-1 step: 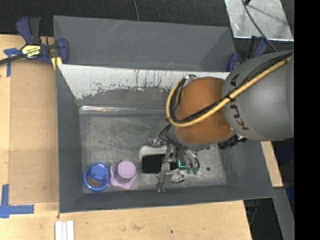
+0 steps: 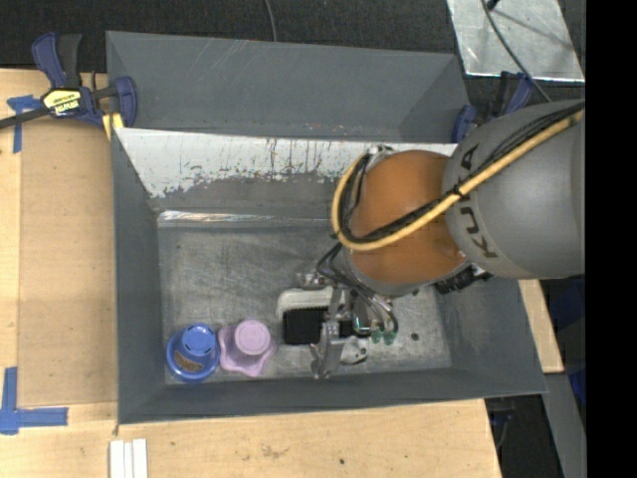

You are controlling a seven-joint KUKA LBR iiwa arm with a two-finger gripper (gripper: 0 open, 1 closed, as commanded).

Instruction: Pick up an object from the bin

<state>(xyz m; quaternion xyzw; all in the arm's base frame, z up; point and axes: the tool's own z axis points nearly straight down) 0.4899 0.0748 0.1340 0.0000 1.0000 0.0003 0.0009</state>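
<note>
Hanging low over the grey bin, with the tool just beside a black block. Not showing whether open or closed.

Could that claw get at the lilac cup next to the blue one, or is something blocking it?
Probably yes. The lilac cup lies uncovered near the bin's front wall, the claw close by. Only a black block lies between them; the blue cup beside it could crowd a grab.
</note>
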